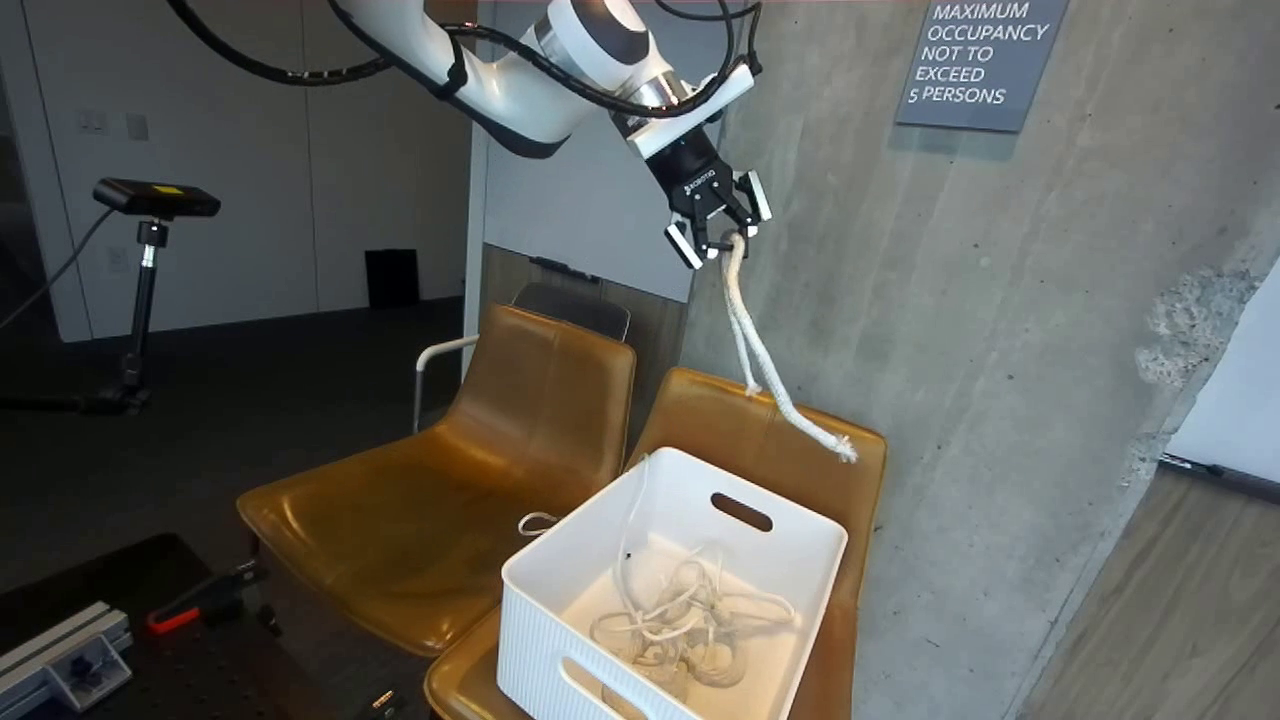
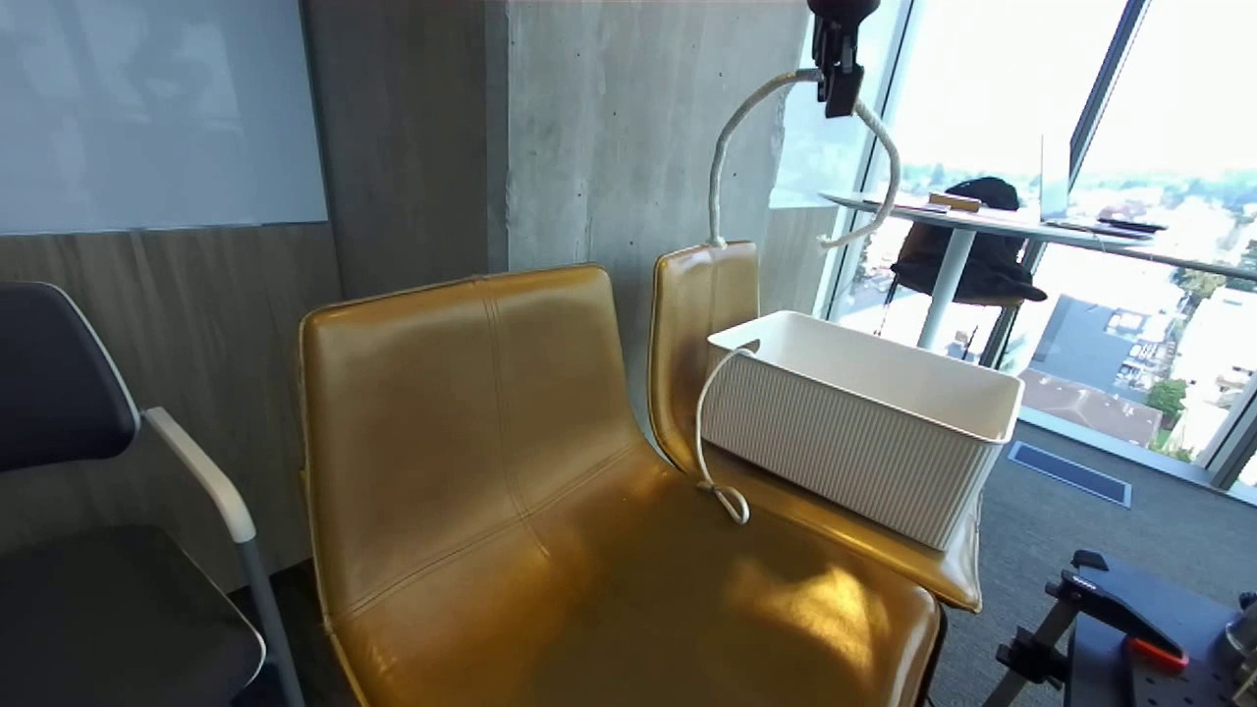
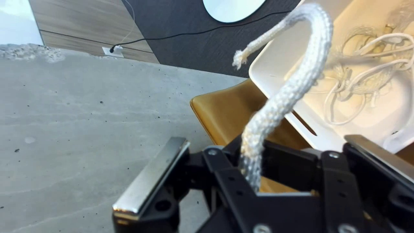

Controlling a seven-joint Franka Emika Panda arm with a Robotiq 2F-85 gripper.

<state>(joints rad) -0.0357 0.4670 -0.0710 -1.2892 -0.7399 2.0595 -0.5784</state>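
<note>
My gripper [image 1: 728, 240] is shut on a thick white rope [image 1: 768, 352], high above a tan chair [image 1: 690, 410] beside the concrete wall. Both rope ends droop from the fingers in an arch [image 2: 724, 147]. The shorter-looking end hangs by the top of the chair back; whether it touches cannot be told. In the wrist view the rope [image 3: 291, 92] rises from between the fingers and curls towards its frayed end. Below stands a white ribbed box [image 1: 535, 630] on the chair seat, holding tangled pale cords [image 1: 690, 625]. A cord loop [image 2: 701, 422] hangs out over its side.
A second tan chair [image 2: 471, 393] stands beside the box, and a dark chair [image 2: 59, 383] beyond it. The concrete wall [image 1: 1000, 300] is close to the gripper. A camera on a stand [image 1: 155, 198] and a dark bench with a red-marked tool [image 1: 195, 605] are nearby.
</note>
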